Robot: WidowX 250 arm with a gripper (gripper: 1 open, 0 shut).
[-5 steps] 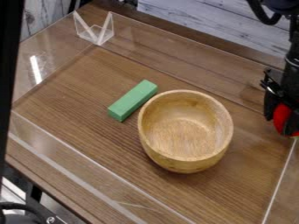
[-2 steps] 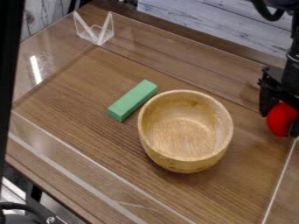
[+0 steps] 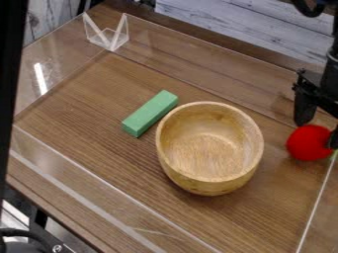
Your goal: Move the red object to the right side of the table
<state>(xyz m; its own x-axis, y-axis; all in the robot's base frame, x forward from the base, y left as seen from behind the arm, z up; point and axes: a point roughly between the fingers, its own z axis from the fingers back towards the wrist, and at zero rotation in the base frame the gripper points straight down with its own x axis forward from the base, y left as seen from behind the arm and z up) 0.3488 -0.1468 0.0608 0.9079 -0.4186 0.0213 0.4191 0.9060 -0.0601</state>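
Release at the table's right edge.

Small round bright-red toy fruit (image 3: 310,142) rests on the brown wood-grain tabletop (image 3: 93,109), right of the round wooden bowl (image 3: 211,145) and beside the clear wall. The black gripper (image 3: 317,111) hangs directly above it, jaws spread wide and holding nothing (so any withdrawal looks to be straight upward).

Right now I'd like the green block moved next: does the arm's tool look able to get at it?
Probably yes. The green block lies flat and alone on the table, open from above. The wooden bowl sits between it and the open tool, so the arm would go over it.
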